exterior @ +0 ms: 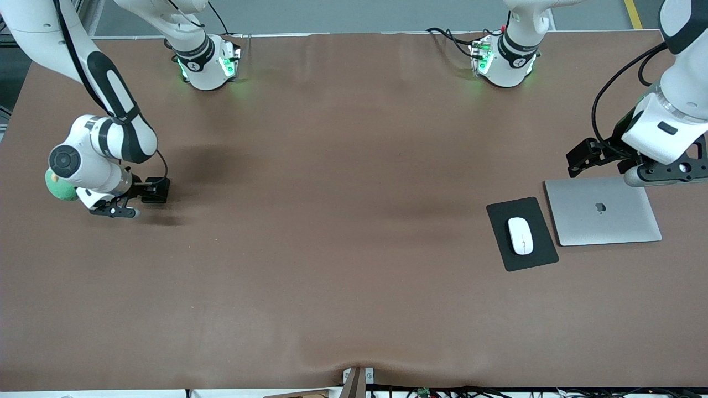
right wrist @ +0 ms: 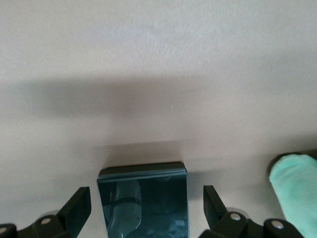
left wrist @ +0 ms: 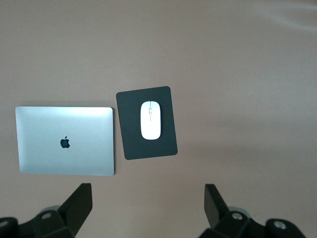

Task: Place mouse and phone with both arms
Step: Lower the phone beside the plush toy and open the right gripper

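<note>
The brown table (exterior: pixel 332 221) carries everything here, and its work is split between its two ends. At about three o'clock in the front view a closed silver laptop (exterior: pixel 603 213) lies flat, lid up, with a black mouse pad (exterior: pixel 500 221) just beside it on the side toward the right arm's end, a narrow strip of table between them; that pairing reads as a desk layout. The white mouse (exterior: pixel 520 235) lies on the pad, near its middle, so its half of the job looks done. The left gripper (left wrist: pixel 148 206) hangs over the table by the laptop's edge nearest the robots' bases, fingers spread wide and holding nothing, apparently waiting. At about nine o'clock the right gripper (right wrist: pixel 147 206) sits low over the table with the phone (right wrist: pixel 143 198) between its fingers; the fingers stand clear of the slab's sides with a visible gap on each, so I judge it released, not gripped. Whether the phone lies flat I cannot tell. A green, soft-looking object (right wrist: pixel 294 191) sits near the phone, at the right arm's end of the table.
</note>
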